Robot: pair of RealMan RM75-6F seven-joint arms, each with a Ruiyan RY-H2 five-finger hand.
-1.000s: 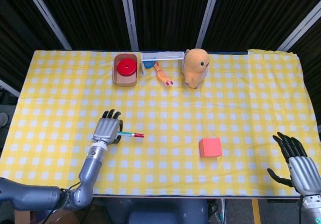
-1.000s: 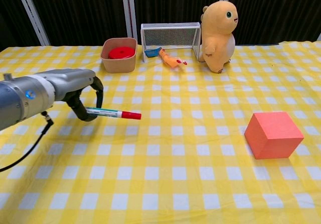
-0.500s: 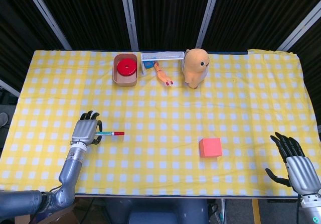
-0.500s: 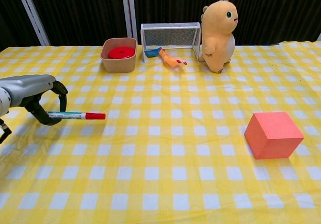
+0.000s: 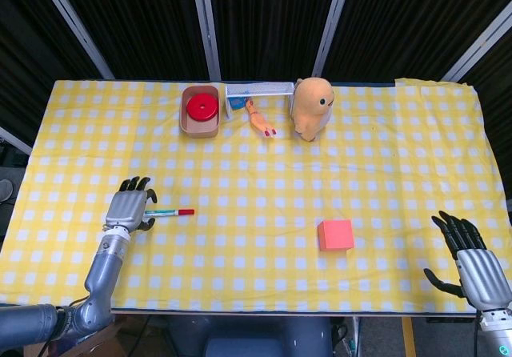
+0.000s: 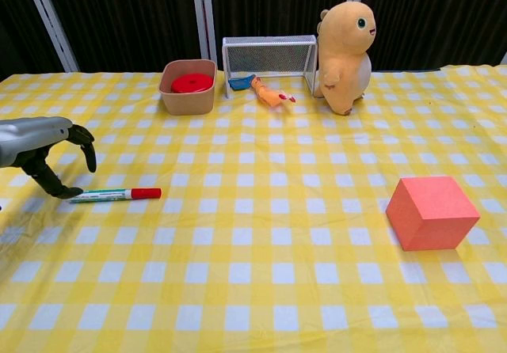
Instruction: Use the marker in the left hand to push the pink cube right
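Down at the near left of the worktop (image 5: 80, 117), which is covered with a yellow-and-white checked cloth, the left hand (image 5: 128, 210) sits low with its dark fingers curled over the butt end of the marker (image 5: 170, 212). In the chest view the marker (image 6: 116, 195) seems to lie flat on the cloth, red cap pointing right, and one fingertip (image 6: 73, 192) touches or nearly touches its white end while the other fingers arch above it; whether the hand actually grips the marker or merely rests against it I cannot tell from either view. The pink cube (image 5: 335, 234) stands on the cloth at the near right, well apart from the marker, with open checked cloth between them; in the chest view the pink cube (image 6: 432, 212) shows its top and two side faces. The right hand (image 5: 472, 254) hangs at the near right corner, above the worktop, holding nothing, fingers spread apart and pointing away from the robot. Along the far side stands a tan square bowl (image 6: 188, 92) with a red disc (image 6: 192, 82) inside it, and just right of it a small white mesh goal (image 6: 268, 60). An orange toy with red tips (image 6: 269, 94) lies in front of the goal's mouth, beside something small and blue. A plush orange animal (image 6: 345, 46) stands upright just right of the goal.
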